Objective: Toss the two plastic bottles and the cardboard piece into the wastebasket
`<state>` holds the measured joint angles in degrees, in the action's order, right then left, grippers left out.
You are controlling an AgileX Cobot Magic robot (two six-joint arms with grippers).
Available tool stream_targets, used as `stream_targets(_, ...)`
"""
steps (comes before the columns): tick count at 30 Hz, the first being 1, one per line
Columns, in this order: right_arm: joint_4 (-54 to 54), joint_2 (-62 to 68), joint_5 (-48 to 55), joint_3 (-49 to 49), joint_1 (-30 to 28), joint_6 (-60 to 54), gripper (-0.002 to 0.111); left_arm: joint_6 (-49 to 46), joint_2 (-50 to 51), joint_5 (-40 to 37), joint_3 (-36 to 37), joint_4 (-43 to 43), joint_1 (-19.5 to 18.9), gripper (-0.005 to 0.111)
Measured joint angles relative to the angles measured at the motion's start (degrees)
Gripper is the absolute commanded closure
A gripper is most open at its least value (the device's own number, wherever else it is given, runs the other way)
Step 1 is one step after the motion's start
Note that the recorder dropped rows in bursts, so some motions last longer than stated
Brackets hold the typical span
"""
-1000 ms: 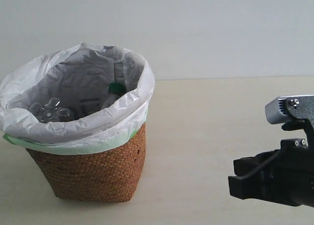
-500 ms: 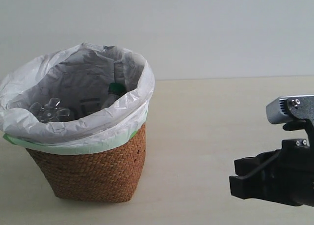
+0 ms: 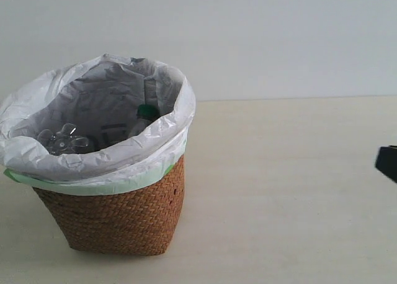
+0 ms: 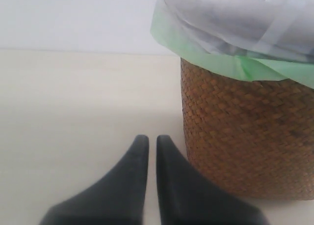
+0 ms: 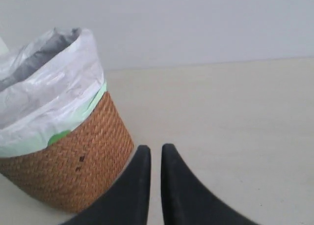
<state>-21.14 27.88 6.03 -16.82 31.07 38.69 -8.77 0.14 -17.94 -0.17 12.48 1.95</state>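
the left gripper (image 4: 152,139) has its black tapered fingers drawn together to a thin slit with nothing between them. it sits well above the pale beige table (image 3: 279,191), just beside the wall of the brown woven wicker wastebasket (image 3: 118,216). the right gripper (image 5: 156,149) is likewise closed down to a slit and empty. in the exterior view only a dark sliver of it shows at the right edge, well apart from the basket, which lies to its left across the tabletop. so the left arm looks the nearer of the two. inside the crinkled white plastic liner with its pale green edge (image 3: 93,172), the clear bottle with the green cap (image 3: 146,113) stands roughly upright, cap up, against the right inner side. a second clear bottle (image 3: 62,140) shows its petal-shaped base toward the left. the cardboard piece is not visible in any view; whether it lies hidden in the basket i cannot tell. judged from this, nothing in view remains on the table to pick up.
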Motion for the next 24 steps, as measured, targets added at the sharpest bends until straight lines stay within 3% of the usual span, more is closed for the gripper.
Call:
stream_targets(4, 0.24, -8.41, -2.76, 5.41, -3.97, 1.39, 0.104, 0.0, 0.0, 0.0, 0.0, 0.0, 0.0, 0.101)
stream_targets(13, 0.24, -24.91, -7.66, 15.88, -4.37, 2.07, 0.104, 0.0, 0.0, 0.0, 0.0, 0.0, 0.0, 0.101)
stream_targets(19, 0.24, -27.4, -5.45, 16.48, -5.07, 2.1, 0.104, 0.0, 0.0, 0.0, 0.0, 0.0, 0.0, 0.101)
stream_targets(24, 0.24, -27.48, 1.01, 16.48, -6.79, -4.65, 0.104, 0.0, 0.0, 0.0, 0.0, 0.0, 0.0, 0.101)
